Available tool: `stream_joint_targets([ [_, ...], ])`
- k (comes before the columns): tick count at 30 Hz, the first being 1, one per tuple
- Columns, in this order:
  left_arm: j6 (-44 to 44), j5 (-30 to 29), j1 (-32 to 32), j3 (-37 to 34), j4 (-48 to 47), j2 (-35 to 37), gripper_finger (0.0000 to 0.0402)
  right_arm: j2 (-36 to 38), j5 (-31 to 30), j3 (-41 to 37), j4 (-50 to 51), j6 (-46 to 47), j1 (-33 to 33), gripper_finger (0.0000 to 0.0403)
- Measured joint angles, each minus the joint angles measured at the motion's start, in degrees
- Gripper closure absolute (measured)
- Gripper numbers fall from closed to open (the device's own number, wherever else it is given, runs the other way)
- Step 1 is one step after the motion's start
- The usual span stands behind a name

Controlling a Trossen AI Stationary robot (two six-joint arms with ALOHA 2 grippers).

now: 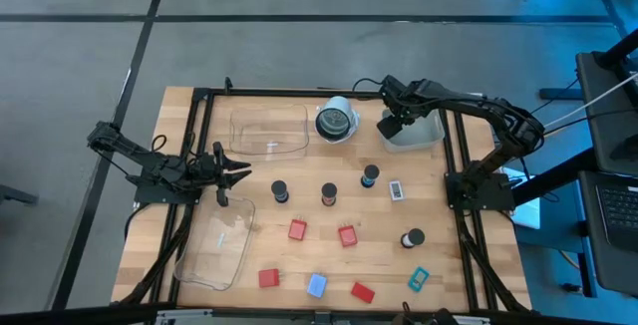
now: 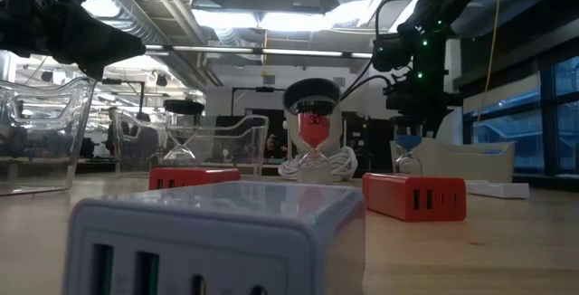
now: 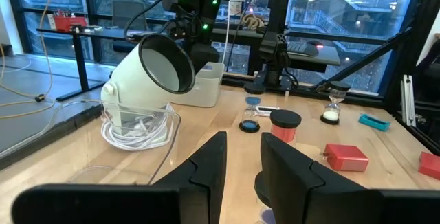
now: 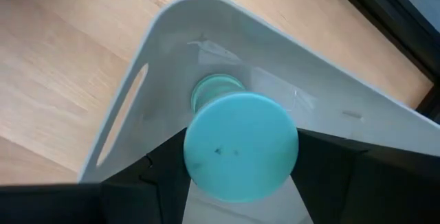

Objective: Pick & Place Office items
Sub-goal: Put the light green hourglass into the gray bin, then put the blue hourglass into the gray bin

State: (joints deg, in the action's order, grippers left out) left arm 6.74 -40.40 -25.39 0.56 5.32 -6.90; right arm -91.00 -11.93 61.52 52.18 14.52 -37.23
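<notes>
While the right pincer (image 4: 240, 183) pinches a teal round-capped hourglass (image 4: 240, 145) above the far-right white tray (image 4: 172, 38), placing is under way: lower, then release. Left pincer (image 3: 240, 176) waits nearly pressed together, empty.

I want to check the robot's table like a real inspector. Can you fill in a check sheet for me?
Surface: pale wooden table inside a black frame.
Job's things: red blocks, small black-capped sand timers, a teal rectangle and a pale-blue charger block scattered on the wood.
Clutter: two clear plastic trays, a white tray, a round dark-rimmed white container.
Grippers: left gripper slightly open, empty, beside the timers; right gripper shut on a teal-capped timer over the white tray.
Cables: white cord coiled under the container.
Surroundings: grey floor, desk with laptop at the right.
</notes>
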Motion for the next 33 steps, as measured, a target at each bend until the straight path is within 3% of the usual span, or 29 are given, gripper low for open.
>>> stream_joint_targets([
  [5,-0.02,0.00,0.00,0.01,0.02,0.02,0.0315,0.00,0.17,-0.05,0.00,-0.02,0.00,0.0185],
  [9,-0.02,0.00,-0.01,0.00,0.00,0.02,0.0315,-0.36,2.87,-0.41,0.16,-0.02,-0.11,0.0146],
  [18,-0.02,0.00,0.00,0.01,0.02,0.00,0.0315,1.09,2.35,-0.28,0.47,-0.71,-0.11,0.0071],
  [27,-0.01,0.00,0.00,0.00,0.00,0.00,0.0315,6.68,2.50,7.78,9.22,0.06,0.19,0.0070],
  [33,-0.02,0.00,-0.01,0.01,0.00,0.02,0.0315,12.45,3.17,11.04,10.65,3.55,3.95,0.0078],
])
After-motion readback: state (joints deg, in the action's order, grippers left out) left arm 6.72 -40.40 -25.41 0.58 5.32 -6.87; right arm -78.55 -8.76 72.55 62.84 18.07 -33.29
